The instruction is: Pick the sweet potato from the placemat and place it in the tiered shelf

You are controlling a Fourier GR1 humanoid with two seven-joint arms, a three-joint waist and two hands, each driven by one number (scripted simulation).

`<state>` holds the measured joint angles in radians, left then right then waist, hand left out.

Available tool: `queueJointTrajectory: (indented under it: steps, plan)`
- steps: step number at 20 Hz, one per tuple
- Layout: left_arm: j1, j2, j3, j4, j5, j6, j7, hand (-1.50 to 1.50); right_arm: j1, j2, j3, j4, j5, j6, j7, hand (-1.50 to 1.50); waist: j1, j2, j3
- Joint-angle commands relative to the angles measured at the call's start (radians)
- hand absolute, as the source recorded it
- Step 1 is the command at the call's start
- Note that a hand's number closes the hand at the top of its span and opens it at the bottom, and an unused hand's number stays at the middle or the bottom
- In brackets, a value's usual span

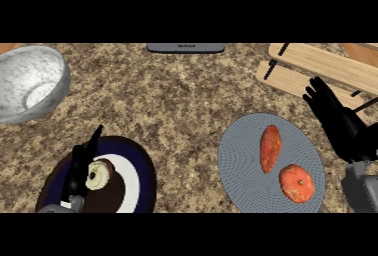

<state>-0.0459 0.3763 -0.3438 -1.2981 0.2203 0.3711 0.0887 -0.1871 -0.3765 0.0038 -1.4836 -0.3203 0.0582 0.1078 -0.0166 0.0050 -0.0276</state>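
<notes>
Lying: 1 sweet potato [270, 148] on the round grey placemat [244, 150], upright in the view, just left of the right hand [339, 122] and apart from it.
Right hand: fingers straight, holding nothing, over the placemat's right edge and the tiered shelf [317, 62].
Left hand [80, 170]: fingers straight, over 1 dark plate [144, 175] carrying a pale ring-shaped item [98, 175].
Also: 1 red round fruit [297, 183] below the potato; 1 white marbled bowl [29, 82] on the bench [177, 100].
Writing: none readable.
</notes>
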Motion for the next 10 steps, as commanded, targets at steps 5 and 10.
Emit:
queueJointTrajectory:
  steps: [5, 10]
  plan:
    - [-0.099, -0.003, 0.006, -0.127, -0.051, -0.043, -0.124, 0.0, 0.032, -0.033, -0.185, 0.028, 0.019, -0.198, 0.034, -1.5, -0.008, -0.006, 0.027]
    - [-0.093, 0.007, 0.0, -0.184, -0.035, -0.052, -0.105, 0.0, 0.172, -0.151, -0.199, 0.133, 0.256, -0.367, 0.031, 1.5, -0.042, 0.021, 0.01]
